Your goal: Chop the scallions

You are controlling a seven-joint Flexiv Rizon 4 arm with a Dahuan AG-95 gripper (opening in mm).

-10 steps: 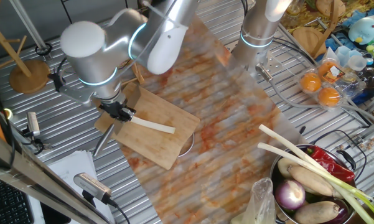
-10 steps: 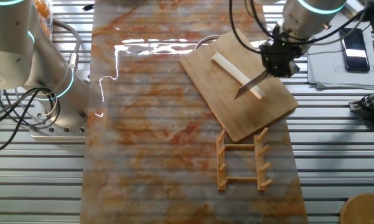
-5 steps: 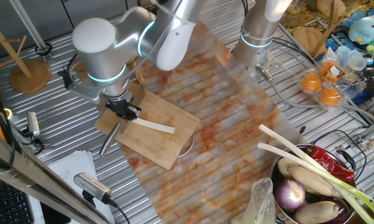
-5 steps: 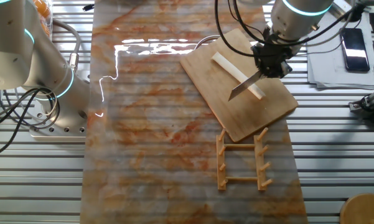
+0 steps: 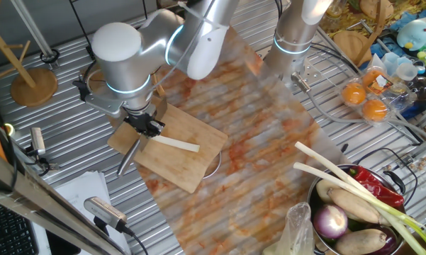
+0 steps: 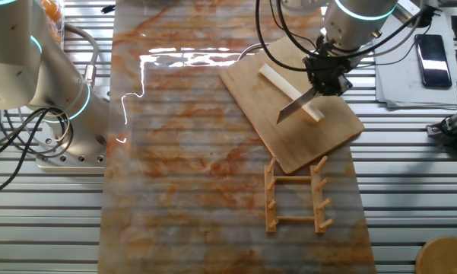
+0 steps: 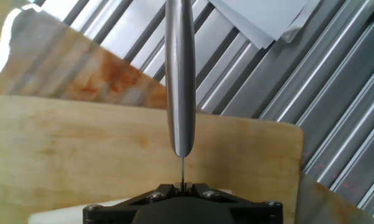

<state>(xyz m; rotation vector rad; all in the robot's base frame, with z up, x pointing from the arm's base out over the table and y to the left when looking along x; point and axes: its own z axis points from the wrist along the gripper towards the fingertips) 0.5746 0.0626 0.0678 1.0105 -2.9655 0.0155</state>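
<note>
A slim pale scallion stalk [image 5: 174,144] [image 6: 287,91] lies whole across the wooden cutting board [image 5: 188,170] [image 6: 308,141] [image 7: 81,149]. My gripper [image 5: 146,127] [image 6: 326,76] [image 7: 182,185] hangs over the stalk's end nearest the arm and is shut on a steel knife [image 5: 128,156] [image 6: 293,108] [image 7: 179,74]. The knife slants down over the board, with its tip beside the stalk. In the hand view the knife runs straight away from the jaws, and a pale strip at the bottom left edge may be the stalk.
A wooden rack [image 6: 296,194] lies just past the board. A bowl of vegetables [image 5: 354,216] with long green-leaved stalks [image 5: 340,173] stands at one corner. A second arm's base [image 5: 298,35], oranges [image 5: 365,99], a phone [image 6: 432,49] and papers [image 5: 78,198] ring the mat.
The gripper and knife have shifted a little along the stalk, away from the board's edge. The stalk and the board have not moved.
</note>
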